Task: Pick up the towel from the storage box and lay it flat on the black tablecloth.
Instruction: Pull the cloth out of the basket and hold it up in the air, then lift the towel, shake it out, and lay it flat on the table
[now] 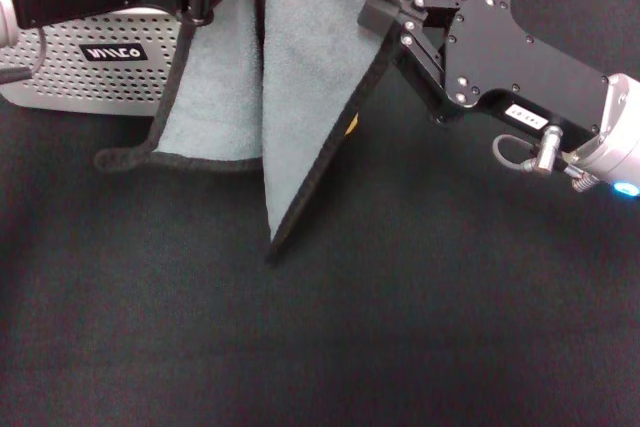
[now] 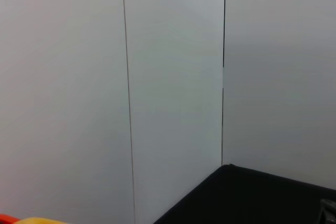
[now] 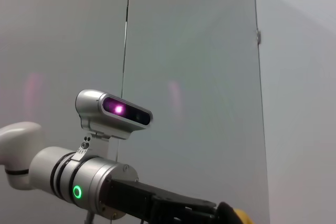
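The grey-green towel point(image 1: 300, 77) with black edging hangs spread between my two grippers above the black tablecloth point(image 1: 400, 307). A sliver of its yellow reverse point(image 1: 350, 125) shows at the right edge. Its lower corner point(image 1: 272, 239) reaches down to the cloth. My left gripper point(image 1: 203, 9) is shut on the towel's upper left part, in front of the pale grey storage box point(image 1: 90, 82). My right gripper point(image 1: 378, 15) is closing on the towel's upper right corner. A yellow bit of towel shows in the right wrist view point(image 3: 239, 215) and in the left wrist view point(image 2: 37, 220).
The storage box stands at the back left, with its black label point(image 1: 113, 52) facing me. White wall panels point(image 2: 173, 77) rise behind the table. The right wrist view shows my left arm's wrist with its camera point(image 3: 115, 109).
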